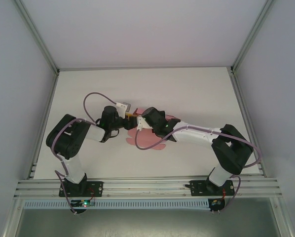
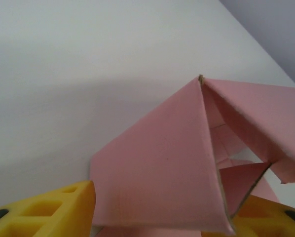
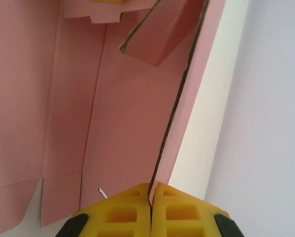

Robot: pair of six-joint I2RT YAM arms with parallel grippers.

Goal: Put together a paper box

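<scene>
Pinching a wall edge of the paper box [image 3: 113,128] between pressed-together fingers, the right gripper [image 3: 151,190] is apparently steadying it at mid-table [image 1: 202,94] while the left gripper [image 2: 167,215], fingers apart astride a raised panel, is probably folding it, though its squeeze cannot be told.
</scene>
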